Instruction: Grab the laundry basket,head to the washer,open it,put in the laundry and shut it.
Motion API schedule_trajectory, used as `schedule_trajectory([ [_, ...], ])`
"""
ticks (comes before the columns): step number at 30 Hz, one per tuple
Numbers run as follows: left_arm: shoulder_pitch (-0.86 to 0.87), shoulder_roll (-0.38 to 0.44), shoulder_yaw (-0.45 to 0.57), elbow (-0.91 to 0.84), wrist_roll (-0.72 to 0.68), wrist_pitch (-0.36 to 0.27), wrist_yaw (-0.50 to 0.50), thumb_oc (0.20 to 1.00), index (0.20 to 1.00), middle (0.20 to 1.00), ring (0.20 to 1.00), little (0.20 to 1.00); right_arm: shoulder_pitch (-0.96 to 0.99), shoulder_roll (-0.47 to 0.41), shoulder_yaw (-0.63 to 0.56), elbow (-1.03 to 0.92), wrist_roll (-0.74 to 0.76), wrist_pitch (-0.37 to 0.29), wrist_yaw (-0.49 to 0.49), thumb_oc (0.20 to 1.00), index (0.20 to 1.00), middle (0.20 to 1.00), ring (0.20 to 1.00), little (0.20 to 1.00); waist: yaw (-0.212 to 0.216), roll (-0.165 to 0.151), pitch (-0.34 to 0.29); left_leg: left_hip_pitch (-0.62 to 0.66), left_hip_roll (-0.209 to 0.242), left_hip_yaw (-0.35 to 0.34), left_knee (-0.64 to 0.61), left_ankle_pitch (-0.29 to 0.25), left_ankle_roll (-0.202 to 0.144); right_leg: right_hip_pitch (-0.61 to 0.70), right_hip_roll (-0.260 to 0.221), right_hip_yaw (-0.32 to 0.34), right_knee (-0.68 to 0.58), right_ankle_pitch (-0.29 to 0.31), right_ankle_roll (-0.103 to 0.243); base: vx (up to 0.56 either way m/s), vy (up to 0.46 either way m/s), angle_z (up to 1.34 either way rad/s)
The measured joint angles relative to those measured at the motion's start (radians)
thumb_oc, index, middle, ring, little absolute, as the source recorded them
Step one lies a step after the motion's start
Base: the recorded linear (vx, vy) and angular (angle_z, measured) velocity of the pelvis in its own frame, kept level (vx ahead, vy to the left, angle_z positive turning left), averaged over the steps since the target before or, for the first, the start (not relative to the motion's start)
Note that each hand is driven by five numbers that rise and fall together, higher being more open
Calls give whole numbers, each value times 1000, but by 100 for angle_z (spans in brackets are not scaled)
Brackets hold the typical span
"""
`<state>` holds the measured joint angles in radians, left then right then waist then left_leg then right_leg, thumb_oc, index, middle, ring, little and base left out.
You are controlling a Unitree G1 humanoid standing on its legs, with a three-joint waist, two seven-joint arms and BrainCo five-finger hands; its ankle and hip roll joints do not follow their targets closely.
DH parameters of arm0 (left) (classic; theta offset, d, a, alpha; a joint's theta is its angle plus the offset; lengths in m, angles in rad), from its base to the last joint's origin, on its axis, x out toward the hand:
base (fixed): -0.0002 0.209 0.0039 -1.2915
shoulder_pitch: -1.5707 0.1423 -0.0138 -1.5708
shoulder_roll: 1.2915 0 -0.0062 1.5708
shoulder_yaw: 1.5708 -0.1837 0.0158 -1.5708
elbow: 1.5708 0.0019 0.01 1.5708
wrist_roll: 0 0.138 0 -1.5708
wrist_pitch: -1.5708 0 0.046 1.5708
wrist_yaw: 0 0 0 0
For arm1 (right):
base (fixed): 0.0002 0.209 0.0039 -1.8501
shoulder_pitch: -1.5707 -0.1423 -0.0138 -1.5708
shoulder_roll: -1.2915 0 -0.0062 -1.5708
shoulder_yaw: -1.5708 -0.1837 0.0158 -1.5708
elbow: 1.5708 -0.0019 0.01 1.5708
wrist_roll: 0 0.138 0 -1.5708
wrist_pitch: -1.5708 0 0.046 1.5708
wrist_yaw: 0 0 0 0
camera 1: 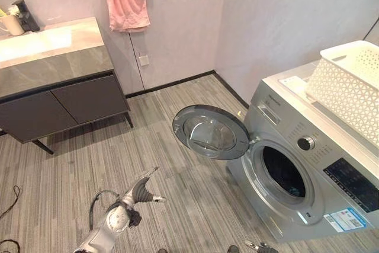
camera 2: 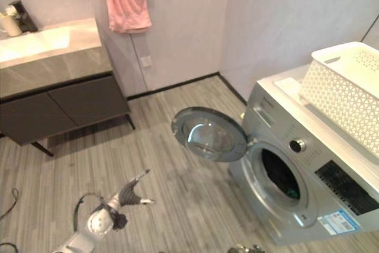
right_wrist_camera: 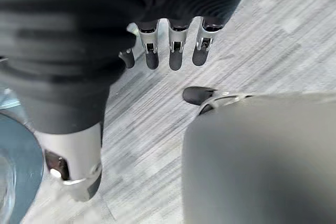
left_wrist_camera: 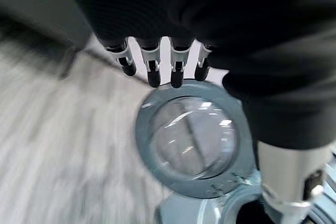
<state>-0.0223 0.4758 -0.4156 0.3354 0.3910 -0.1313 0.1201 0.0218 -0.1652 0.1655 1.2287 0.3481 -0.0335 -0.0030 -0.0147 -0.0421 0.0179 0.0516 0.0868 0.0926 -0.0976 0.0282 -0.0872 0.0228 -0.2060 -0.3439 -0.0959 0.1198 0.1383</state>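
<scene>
Currently the washer [camera 1: 308, 170] occupies the lower right of the frame with its round door [camera 1: 211, 132] swung fully open to the left, exposing the dark drum opening [camera 1: 283, 172]. The white laundry basket [camera 1: 349, 84] stands on top of the washer at the right edge. The left hand [camera 1: 144, 191], low at centre-left above the striped floor [camera 1: 166, 146], has its fingers [left_wrist_camera: 153, 69] extended and slightly spread, holding nothing. The right hand [right_wrist_camera: 168, 45] hangs over the floor with fingers straight, side by side, empty. A pink towel [camera 1: 125, 1] hangs at upper centre; a dark vanity cabinet [camera 1: 59, 99] fills the upper left.
</scene>
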Motion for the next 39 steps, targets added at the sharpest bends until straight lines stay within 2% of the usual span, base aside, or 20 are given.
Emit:
schedule_trajectory([
  [2,-100,-39,-22,41,56,6,45,1000,1000,1000,1000,1000,-2,22,31,-7,-1,-9,-10,1000,1000,1000,1000,1000,-14,-24,-14,-1,1,3,0,0,0,-5,1,2,0,0,0,9,-89,-2],
  [3,-168,-51,-42,102,77,17,73,1000,1000,1000,1000,1000,-7,19,38,-3,-7,-6,-15,1000,1000,1000,1000,1000,-7,-29,-20,-2,-1,1,-1,0,0,-3,-1,2,3,0,-1,2,-44,-5],
  [5,-270,-91,-77,213,91,48,109,1000,1000,1000,1000,1000,-8,26,61,-11,-10,-8,-17,1000,1000,1000,1000,1000,-28,-33,-24,-1,-2,5,0,0,1,-4,-2,5,0,1,-1,5,-66,-6],
  [6,-341,-111,-94,299,92,68,121,1000,1000,1000,1000,1000,-19,34,68,-15,-13,-7,-16,1000,1000,1000,1000,1000,-56,-36,-26,0,-1,13,0,0,0,-9,-1,12,3,2,-1,3,-65,-9],
  [7,-365,-114,-105,324,94,79,133,1000,1000,1000,1000,1000,-25,36,73,-22,-13,-9,-16,1000,1000,1000,1000,1000,-61,-36,-26,-1,-1,15,0,0,1,-11,0,13,3,3,-1,-22,-65,-17],
  [9,-469,-144,-150,488,100,98,168,1000,1000,1000,1000,1000,-31,29,96,-33,-24,-8,-16,1000,1000,1000,1000,1000,-77,-34,-28,0,-1,37,4,2,1,-24,2,37,6,14,-5,-54,-56,-28],
  [10,-536,-164,-160,596,100,121,186,1000,1000,1000,1000,1000,-36,27,108,-40,-31,-13,-17,1000,1000,1000,1000,1000,-105,-24,-25,-4,1,56,4,2,1,-42,3,50,4,17,-5,-77,-57,-41],
  [12,-600,-168,-157,682,100,148,205,1000,1000,1000,1000,1000,-43,23,113,-58,-39,-18,-17,1000,1000,1000,1000,1000,-135,-10,-24,-16,2,76,4,2,1,-67,7,71,8,26,-9,-92,-63,-46],
  [13,-705,-178,-188,818,94,161,223,1000,1000,1000,1000,1000,-47,8,138,-69,-47,-29,-17,1000,1000,1000,1000,1000,-150,-4,-20,-25,4,109,4,2,1,-97,13,105,8,36,-8,-72,-54,-62],
  [14,-750,-172,-185,862,87,166,227,1000,1000,1000,1000,1000,-47,-2,149,-74,-47,-36,-17,1000,1000,1000,1000,1000,-159,-1,-18,-28,7,128,4,1,1,-115,17,123,8,42,-13,-81,-48,-65],
  [17,-842,-169,-174,893,46,170,242,1000,1000,1000,1000,1000,-41,-36,156,-68,-49,-32,-19,1000,1000,1000,1000,1000,-187,12,-1,-40,11,150,4,1,1,-140,27,147,8,49,-17,-62,-43,-31],
  [19,-912,-171,-106,914,-42,161,261,1000,1000,1000,1000,1000,-15,-58,191,-67,-49,-33,-18,1000,1000,1000,1000,1000,-194,15,10,-66,20,178,4,3,-3,-183,37,174,8,51,-18,-39,-53,-35],
  [22,-969,-163,-76,944,-119,156,272,1000,1000,1000,1000,1000,3,-70,191,-98,-47,-38,-16,1000,1000,1000,1000,1000,-224,19,40,-86,29,194,4,9,-12,-215,55,195,8,68,-29,-30,-58,-21],
  [26,-1057,-131,-66,981,-188,158,291,1000,1000,1000,1000,1000,4,-104,193,-163,-42,-54,-17,1000,1000,1000,1000,1000,-252,-1,113,-146,60,219,4,26,-33,-291,88,206,8,82,-45,-10,-79,-19],
  [27,-1094,-113,-49,982,-189,159,293,1000,1000,1000,1000,1000,13,-124,198,-208,-39,-67,-16,1000,1000,1000,1000,1000,-253,-5,132,-167,62,219,4,28,-35,-313,89,206,8,79,-42,37,-79,-4],
  [28,-1158,-79,-79,995,-194,159,297,1000,1000,1000,1000,1000,6,-143,202,-256,-34,-79,-16,1000,1000,1000,1000,1000,-260,-9,153,-208,65,212,4,32,-32,-351,87,206,6,83,-44,29,-72,4],
  [29,-1223,-26,-79,1004,-197,160,298,1000,1000,1000,1000,1000,-17,-161,207,-293,-11,-80,-17,1000,1000,1000,1000,1000,-275,-17,186,-243,64,212,4,48,-36,-387,88,206,8,95,-45,28,-47,4],
  [31,-1254,17,-82,1007,-198,164,299,1000,1000,1000,1000,1000,-31,-167,210,-321,2,-82,-18,1000,1000,1000,1000,1000,-281,-23,207,-256,66,218,4,55,-39,-403,94,209,9,112,-64,23,-35,-12],
  [33,-1271,34,-82,1020,-226,164,299,1000,1000,1000,1000,1000,-36,-169,215,-357,31,-93,-18,1000,1000,1000,1000,1000,-288,-21,220,-251,87,221,4,56,-41,-403,111,211,9,111,-69,39,-49,-16],
  [39,-1278,83,-116,1021,-233,158,297,1000,1000,1000,1000,1000,-40,-202,235,-514,50,-121,-15,1000,1000,1000,1000,1000,-301,-18,244,-268,87,218,3,53,-44,-421,117,209,8,105,-64,22,-24,0],
])
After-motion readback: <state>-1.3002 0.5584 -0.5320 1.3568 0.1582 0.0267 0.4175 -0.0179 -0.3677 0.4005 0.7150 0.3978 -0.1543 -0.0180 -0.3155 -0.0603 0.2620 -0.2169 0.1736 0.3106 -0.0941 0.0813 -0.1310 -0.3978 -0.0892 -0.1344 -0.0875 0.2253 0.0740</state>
